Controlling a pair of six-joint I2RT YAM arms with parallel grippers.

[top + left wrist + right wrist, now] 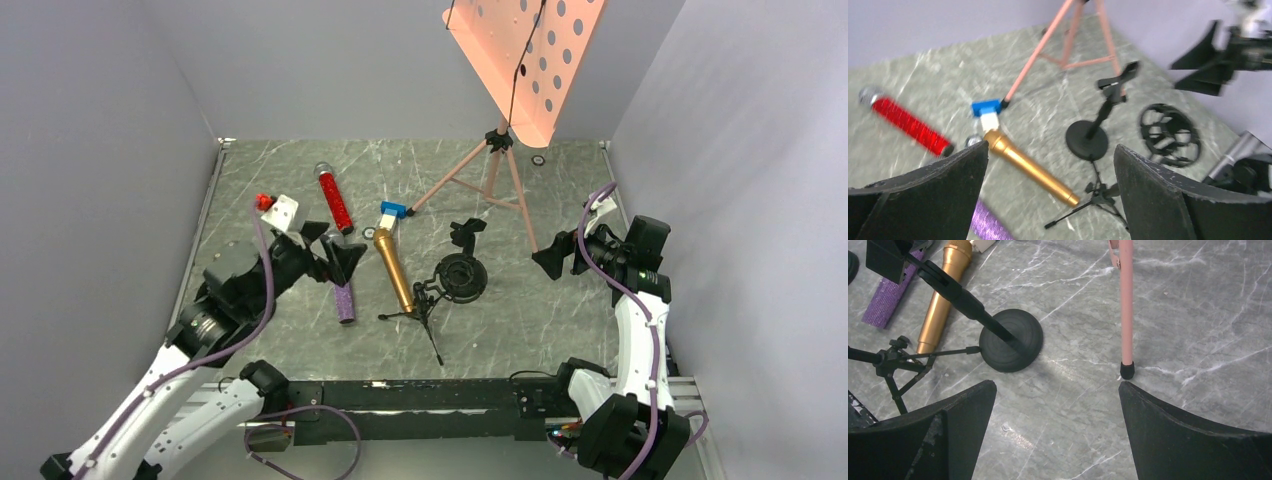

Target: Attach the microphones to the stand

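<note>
Top view: three microphones lie flat on the table, none on a stand. The red microphone is at eleven o'clock of centre. The gold microphone is near centre, its head just beside the blue-and-white block. The purple microphone is at nine o'clock of the gold one, partly under my left gripper. I judge all three rigid, light and round enough to roll, best taken across mid-barrel and never by the head. My left arm reaches forward with a bent elbow, jaws wide and holding nothing. My right gripper hovers at three o'clock, spread and empty. Left wrist view: my fingers frame the gold barrel, with purple at seven o'clock. The black round-base stand is at one o'clock, clip up. Right wrist view: my pads are wide apart. The stand's base is at eleven o'clock and a pink stand leg at one to two.
</note>
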